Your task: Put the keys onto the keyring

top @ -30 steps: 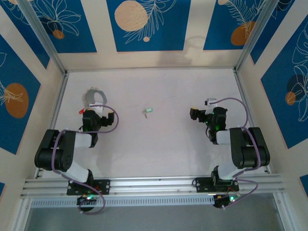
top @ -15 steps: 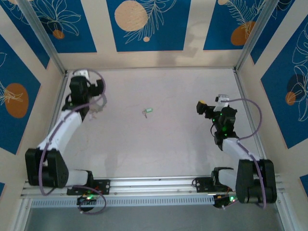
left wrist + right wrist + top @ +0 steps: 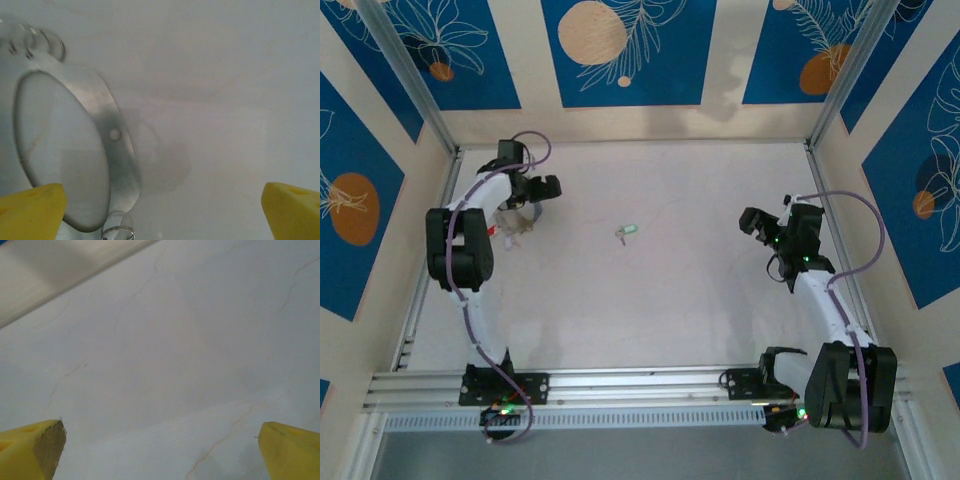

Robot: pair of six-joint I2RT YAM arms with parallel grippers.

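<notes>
The keys, a tiny silver key with a pale green head, lie alone near the middle of the table. The keyring lies at the far left, partly under my left arm, with a red tag at its rim. My left gripper hovers just beyond the ring, open. In the left wrist view a blurred silvery band of the keyring runs past the left fingertip, and the left gripper holds nothing. My right gripper stands open at the right, well clear of the key, and the right gripper faces bare tabletop.
The white table is boxed in by an aluminium frame and patterned walls; the left rail runs close to the keyring. The foot of a wall crosses the upper left of the right wrist view.
The left arm moved forward, ending over the keyring. The right arm rose and shifted slightly rightward. Both grippers stayed open; the key did not move.
</notes>
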